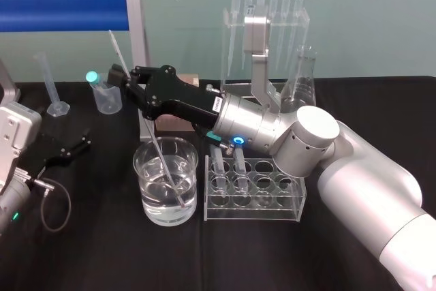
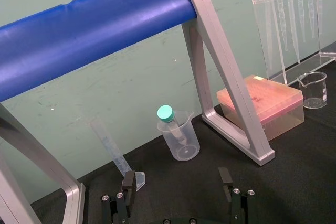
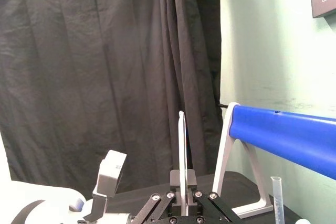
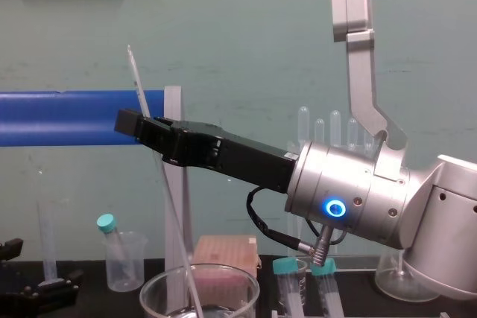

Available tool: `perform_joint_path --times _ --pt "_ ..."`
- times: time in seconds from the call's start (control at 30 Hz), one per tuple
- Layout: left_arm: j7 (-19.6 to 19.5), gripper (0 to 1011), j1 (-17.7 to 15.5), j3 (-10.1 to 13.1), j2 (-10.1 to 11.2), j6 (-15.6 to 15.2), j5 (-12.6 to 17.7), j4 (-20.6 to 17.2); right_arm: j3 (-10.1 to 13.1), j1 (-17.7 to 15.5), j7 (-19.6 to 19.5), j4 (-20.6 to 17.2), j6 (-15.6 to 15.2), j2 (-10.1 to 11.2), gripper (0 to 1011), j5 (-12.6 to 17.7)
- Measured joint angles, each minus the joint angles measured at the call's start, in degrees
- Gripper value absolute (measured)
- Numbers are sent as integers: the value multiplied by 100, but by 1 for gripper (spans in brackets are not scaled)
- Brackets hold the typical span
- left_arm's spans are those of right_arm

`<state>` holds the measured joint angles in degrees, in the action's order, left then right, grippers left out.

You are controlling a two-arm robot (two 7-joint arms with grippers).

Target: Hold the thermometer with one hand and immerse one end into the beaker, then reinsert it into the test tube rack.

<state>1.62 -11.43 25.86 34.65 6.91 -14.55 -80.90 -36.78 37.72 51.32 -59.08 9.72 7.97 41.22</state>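
- Head view: my right gripper (image 1: pixel 125 78) is closed tight on the upper part of the thermometer (image 1: pixel 116 49).
- The thermometer leans, with its lower end in the water of the large glass beaker (image 1: pixel 143 199), just left of the test tube rack (image 1: pixel 253 199).
- My left gripper (image 1: pixel 68 149) sits parked at far left, its fingers spread wide and holding nothing.

Rack (image 1: pixel 253 199) just right of beaker (image 1: pixel 165 180), narrow gap between. Right gripper (image 1: pixel 119 75) slants above the beaker. Frame leg (image 1: pixel 139 52) close behind. Left gripper (image 1: pixel 68 149) low at left. Front of desk (image 1: pixel 102 257) lies open
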Motion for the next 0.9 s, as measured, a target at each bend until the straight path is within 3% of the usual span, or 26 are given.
perform_joint_path --times 0.9 --pt "0 1008 0 0 0 0 0 0 0 0 0 0 0 0 56 0"
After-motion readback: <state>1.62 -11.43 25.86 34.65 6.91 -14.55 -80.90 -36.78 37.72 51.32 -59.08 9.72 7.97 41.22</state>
